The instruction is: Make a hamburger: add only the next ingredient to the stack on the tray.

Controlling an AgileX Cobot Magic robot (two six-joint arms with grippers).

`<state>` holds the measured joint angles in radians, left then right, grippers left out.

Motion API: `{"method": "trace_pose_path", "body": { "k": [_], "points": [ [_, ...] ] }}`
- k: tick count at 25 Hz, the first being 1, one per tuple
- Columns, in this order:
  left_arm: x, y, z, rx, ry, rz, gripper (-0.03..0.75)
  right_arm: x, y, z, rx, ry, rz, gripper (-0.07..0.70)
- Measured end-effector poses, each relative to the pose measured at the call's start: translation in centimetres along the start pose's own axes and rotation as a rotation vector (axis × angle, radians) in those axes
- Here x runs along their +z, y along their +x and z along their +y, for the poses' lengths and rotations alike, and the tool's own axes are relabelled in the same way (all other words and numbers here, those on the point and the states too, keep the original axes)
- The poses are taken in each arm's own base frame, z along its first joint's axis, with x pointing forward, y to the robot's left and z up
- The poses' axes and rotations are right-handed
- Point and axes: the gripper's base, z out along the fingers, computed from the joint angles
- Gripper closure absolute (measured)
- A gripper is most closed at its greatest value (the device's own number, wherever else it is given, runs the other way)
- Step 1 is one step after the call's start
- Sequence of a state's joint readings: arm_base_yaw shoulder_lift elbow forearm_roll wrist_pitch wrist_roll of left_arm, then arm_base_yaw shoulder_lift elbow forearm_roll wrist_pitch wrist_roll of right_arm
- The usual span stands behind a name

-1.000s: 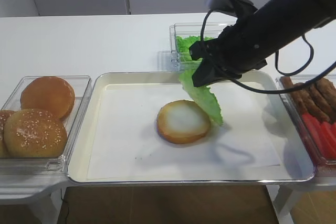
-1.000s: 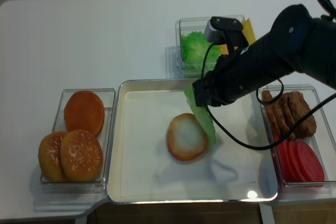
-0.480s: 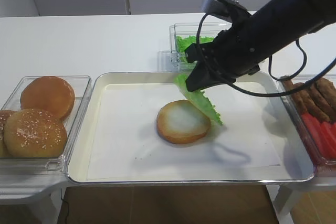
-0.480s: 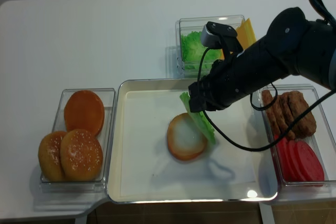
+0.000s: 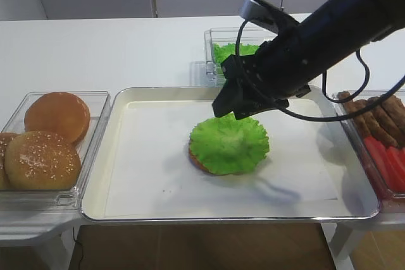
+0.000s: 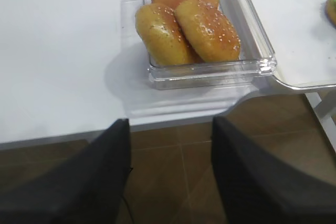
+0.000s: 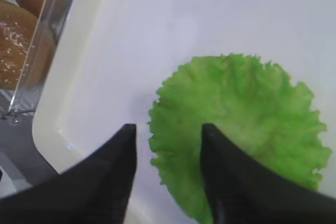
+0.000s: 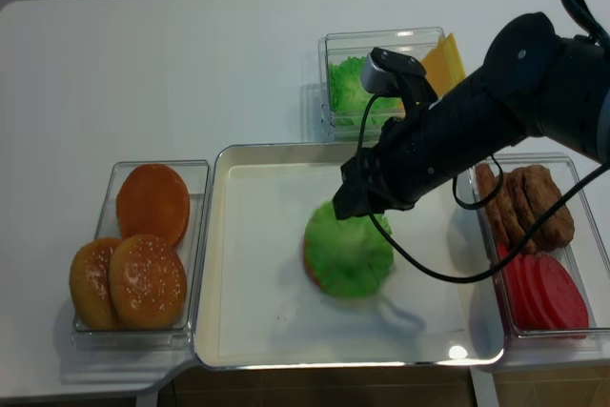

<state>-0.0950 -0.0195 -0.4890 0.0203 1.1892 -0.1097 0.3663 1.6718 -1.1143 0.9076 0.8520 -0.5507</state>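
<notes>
Lettuce leaf (image 5: 229,144) lies flat on the bun bottom half (image 5: 195,159), covering it almost entirely; only a thin brown sliver of bun rim shows at the leaf's left edge. Frilly edge overhangs the bun most of the way round. The stack sits near the middle of the silver tray (image 5: 114,203), on the white paper lining (image 5: 152,175).

Right pincer (image 7: 168,153) hovers just above the tray at the leaf's back edge. Fingers (image 7: 123,150) stand apart with clear daylight between them; nothing is held, and the leaf is free of both. In the high view the right arm (image 5: 316,26) reaches in from the upper right, its tip over the back edge of the leaf.

Left pincer (image 6: 168,166) hangs off the front of the tabletop (image 6: 58,51), fingers apart, nothing between them.

Left of the tray: clear container (image 5: 92,137) with whole domed buns (image 5: 41,159). Behind the tray: container of more lettuce (image 8: 348,83), yellow cheese slices (image 8: 441,56) beside it. Right of the tray: brown patties (image 8: 529,202) and red tomato slices (image 8: 543,293).
</notes>
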Motion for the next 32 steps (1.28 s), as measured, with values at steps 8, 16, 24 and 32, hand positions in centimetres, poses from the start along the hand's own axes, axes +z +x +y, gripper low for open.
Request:
{"method": "trace_pose_path", "body": {
  "k": [8, 16, 24, 32],
  "points": [
    [0.0, 0.0, 0.0, 0.000, 0.000, 0.000, 0.343, 0.0, 0.0, 0.2, 0.018, -0.025, 0.001, 0.083],
    [0.0, 0.0, 0.0, 0.000, 0.000, 0.000, 0.343, -1.5, 0.9, -1.3, -0.010, 0.242, 0.072, 0.128],
    [0.0, 0.0, 0.0, 0.000, 0.000, 0.000, 0.343, -6.1, 2.2, -1.4, -0.052, 0.543, 0.113, 0.164],
    [0.0, 0.0, 0.0, 0.000, 0.000, 0.000, 0.343, -11.0, 4.7, -3.1, 0.074, 0.628, 0.061, 0.167]
  ]
}}
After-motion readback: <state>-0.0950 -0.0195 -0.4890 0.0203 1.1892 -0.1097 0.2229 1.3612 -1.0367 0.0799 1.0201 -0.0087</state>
